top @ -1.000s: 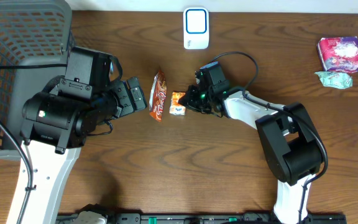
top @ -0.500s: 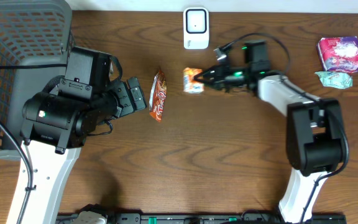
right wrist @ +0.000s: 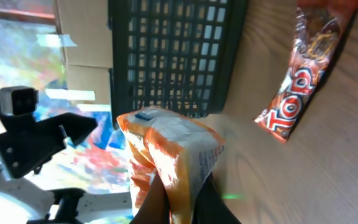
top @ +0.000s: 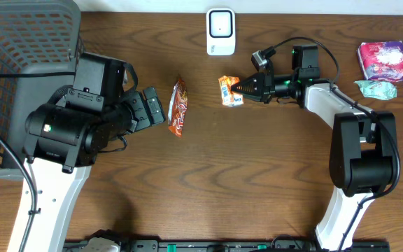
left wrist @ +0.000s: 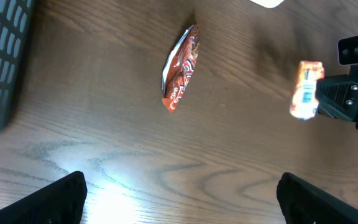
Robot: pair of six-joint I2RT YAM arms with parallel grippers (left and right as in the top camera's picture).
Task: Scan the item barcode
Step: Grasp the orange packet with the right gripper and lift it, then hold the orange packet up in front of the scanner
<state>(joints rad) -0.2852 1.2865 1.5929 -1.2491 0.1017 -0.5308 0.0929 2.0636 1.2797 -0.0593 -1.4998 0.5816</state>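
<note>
Because my right jaws (top: 239,89) are pinching the small orange snack packet (top: 229,91) by one edge, the item to be scanned is in my grip, not lying on the table (top: 208,182). It hangs just short of the white scanner (top: 220,31), on the side nearer my base, and from the left wrist view it looks lifted clear of the wood. The packet (left wrist: 305,90) sticks straight out past my fingertips, away from my right arm. Its long axis points roughly toward the scanner, tilted slightly off that line.

From my right wrist the packet (right wrist: 169,149) fills the middle of the view, crumpled between my dark fingers (right wrist: 149,200). Some printed panels show on it, but I cannot tell which face carries the barcode.

My left jaws (top: 157,110) are spread wide and hold nothing. They sit well off to the basket (top: 19,70) side of the scanner, with the wrapped bar (top: 179,107) between them and the packet. Two more packets (top: 382,68) lie far from the scanner on the opposite side.

I judge the right arm to be the one to finish this, since it is much nearer the scanner and has the item. What remains is a short carry to the scanner's window. A roll of the wrist may also be needed, because whichever face has the barcode has to look at the window.
</note>
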